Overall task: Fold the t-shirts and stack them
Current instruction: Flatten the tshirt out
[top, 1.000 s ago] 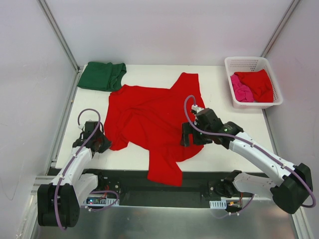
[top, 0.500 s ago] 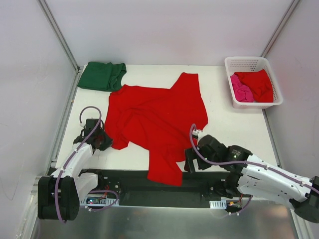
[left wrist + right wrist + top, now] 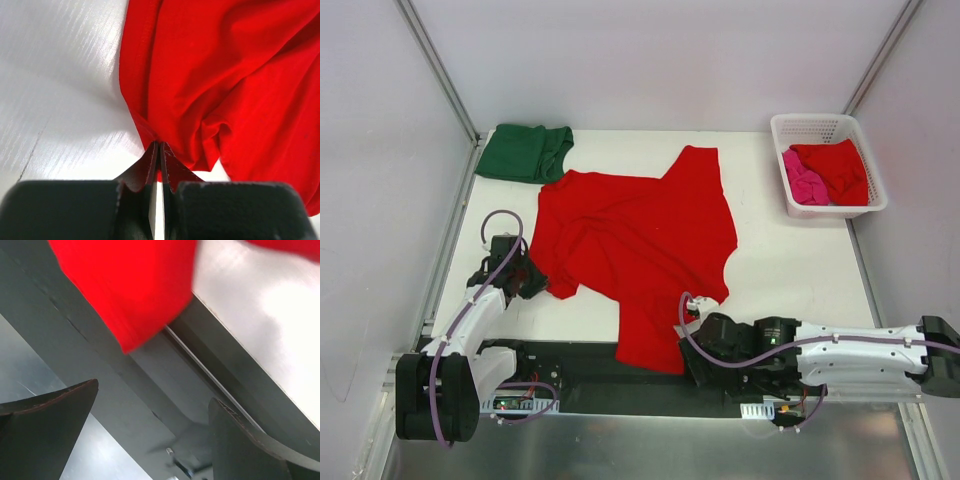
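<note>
At table [image 3: 790, 270] front | wrist view: left jaws pinch red tee [image 3: 225, 75] | right jaws spread, apparently empty

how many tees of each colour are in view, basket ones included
red: 2, spread red tee and second red tee
green: 1, green tee
pink: 1, pink tee
total: 4

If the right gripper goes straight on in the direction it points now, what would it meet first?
Most likely the corner of the red t-shirt that hangs over the near edge of the table. It lies just ahead of the open right gripper. How far ahead is unclear.
</note>
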`<control>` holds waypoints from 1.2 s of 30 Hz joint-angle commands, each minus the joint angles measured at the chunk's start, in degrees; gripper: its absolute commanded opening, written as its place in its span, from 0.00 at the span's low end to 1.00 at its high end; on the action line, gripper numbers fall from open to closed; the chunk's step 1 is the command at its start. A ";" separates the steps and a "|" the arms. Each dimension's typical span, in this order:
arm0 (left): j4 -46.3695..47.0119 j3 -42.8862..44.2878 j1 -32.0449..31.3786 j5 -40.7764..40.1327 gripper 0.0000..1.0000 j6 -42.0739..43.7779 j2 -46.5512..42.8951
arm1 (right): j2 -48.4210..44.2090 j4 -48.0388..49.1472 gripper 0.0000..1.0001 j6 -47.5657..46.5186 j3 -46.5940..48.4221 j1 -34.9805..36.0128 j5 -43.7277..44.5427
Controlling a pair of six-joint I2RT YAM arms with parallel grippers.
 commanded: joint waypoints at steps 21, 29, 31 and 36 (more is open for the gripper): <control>2.12 1.22 0.07 3.64 0.00 4.30 -3.01 | 23.37 6.11 0.85 27.35 11.87 11.94 15.97; 2.73 1.22 0.07 4.26 0.00 4.47 -2.83 | 23.90 -5.59 0.85 36.23 14.08 14.59 20.28; 2.91 1.13 0.07 4.00 0.00 4.56 -2.83 | 23.90 -5.60 0.84 36.67 13.29 14.68 20.19; 3.17 1.05 0.07 4.00 0.00 4.48 -2.74 | 24.95 -3.67 0.79 38.43 11.44 14.59 18.52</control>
